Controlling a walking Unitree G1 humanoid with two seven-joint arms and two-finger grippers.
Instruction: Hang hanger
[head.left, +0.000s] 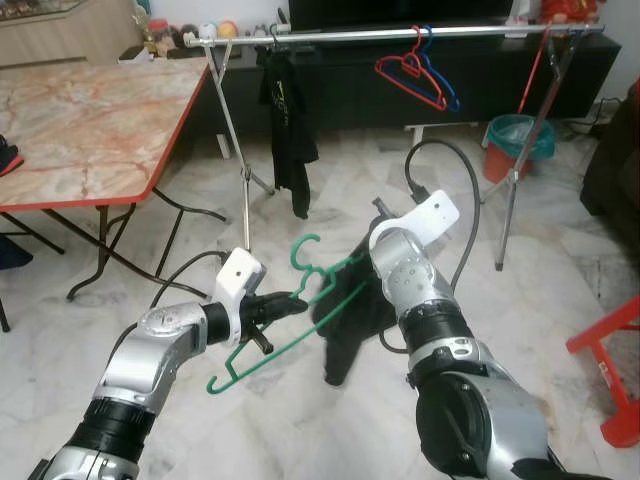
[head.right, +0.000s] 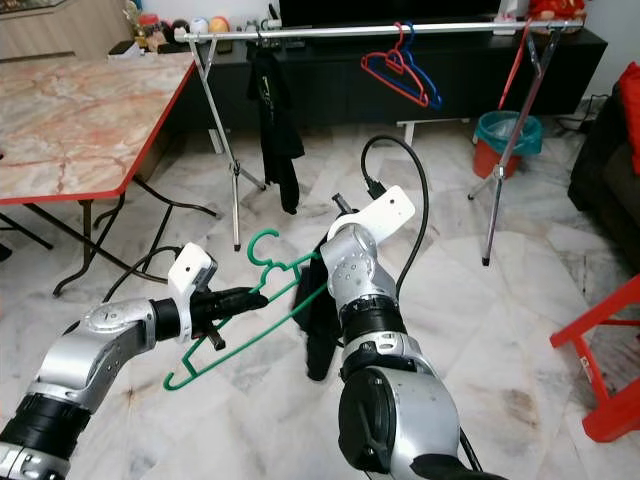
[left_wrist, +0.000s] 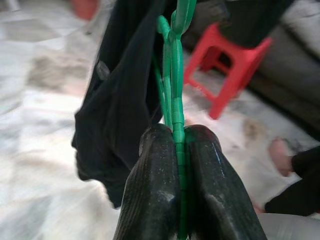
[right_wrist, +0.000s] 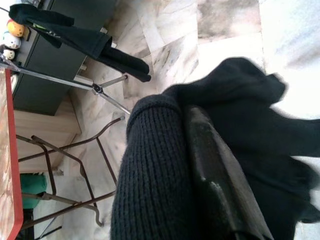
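— Two grips, one load: the left gripper (head.right: 232, 298) has its fingers (left_wrist: 155, 200) clenched on the green plastic hanger (head.left: 290, 320), and the right gripper (right_wrist: 210, 185) has its fingers pinching the black knitted garment (head.right: 318, 325) draped from it, high over the floor.

— What might go wrong?

— I'd guess the cloth slides off, since it hangs bunched at one end, or the hook misses the silver metal rail (head.left: 400, 34), well apart from it.

— And the room?

— Glossy marble floor (head.left: 300, 430), marble-patterned tabletop (head.left: 80, 110) with a red edge, red and blue hangers (head.left: 415, 75) on the rail, red plastic stool (head.left: 615, 385).
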